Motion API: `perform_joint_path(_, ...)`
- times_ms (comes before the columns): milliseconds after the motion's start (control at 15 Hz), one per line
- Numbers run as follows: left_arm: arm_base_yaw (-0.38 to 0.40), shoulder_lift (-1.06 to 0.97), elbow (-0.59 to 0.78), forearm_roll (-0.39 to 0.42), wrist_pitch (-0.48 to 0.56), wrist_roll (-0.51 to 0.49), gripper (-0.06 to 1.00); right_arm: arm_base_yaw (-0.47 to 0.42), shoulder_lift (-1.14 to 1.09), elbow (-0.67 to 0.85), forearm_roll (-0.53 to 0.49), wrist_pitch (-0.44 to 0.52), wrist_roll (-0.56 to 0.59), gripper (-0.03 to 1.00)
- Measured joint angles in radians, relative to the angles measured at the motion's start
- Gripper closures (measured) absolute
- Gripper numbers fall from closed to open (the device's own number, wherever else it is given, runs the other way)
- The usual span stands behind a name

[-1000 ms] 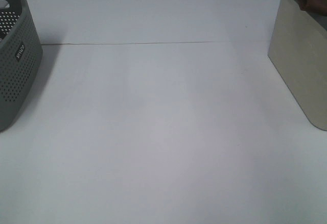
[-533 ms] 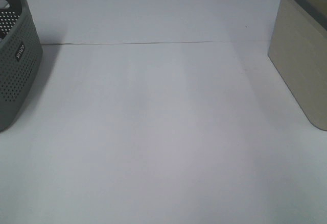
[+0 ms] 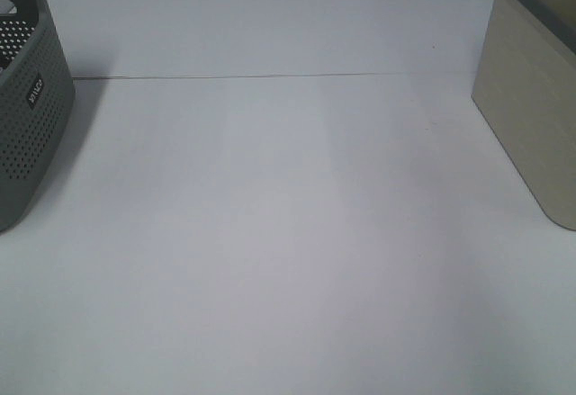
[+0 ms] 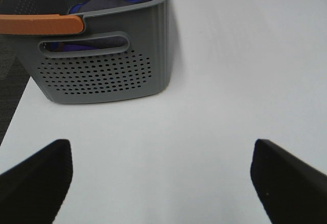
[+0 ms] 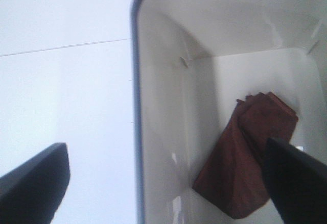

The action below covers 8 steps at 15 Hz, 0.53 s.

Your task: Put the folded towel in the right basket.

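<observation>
Right wrist | towel [image 5: 245, 157] dropped into basket [image 5: 163, 81] within 1 s | right gripper [image 5: 166, 183] and left gripper [image 4: 162, 180] wide open, empty | task judged done.

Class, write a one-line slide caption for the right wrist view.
Past the open right gripper, the folded towel lies on the floor of the right basket.

A dark reddish-brown folded towel [image 5: 245, 157] shows beneath the black right gripper [image 5: 164, 175], inside the right basket [image 5: 166, 112], whose walls are pale cream with a dark grey rim. Ahead of the black left gripper [image 4: 161, 157] are a grey basket [image 4: 102, 76] dotted with rows of small holes, an orange bar [image 4: 41, 24] and blue-purple cloth [image 4: 77, 8]. The table [image 3: 270, 233] is plain white.
</observation>
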Motion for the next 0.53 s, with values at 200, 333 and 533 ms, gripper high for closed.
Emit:
perform_joint_path(200, 0.000, 0.000, 0.000, 0.000, 0.000, 0.000, 0.06, 0.135, -0.048, 0.000, -0.114, 0.001, 0.015, -0.01)
perform_joint_path(333, 0.000, 0.000, 0.000, 0.000, 0.000, 0.000, 0.06, 0.230, -0.085, 0.002, -0.215, 0.002, 0.062, -0.01)
perform_joint_path(533, 0.000, 0.000, 0.000, 0.000, 0.000, 0.000, 0.06, 0.317, -0.185, 0.106, -0.274, -0.002, 0.100, -0.01)
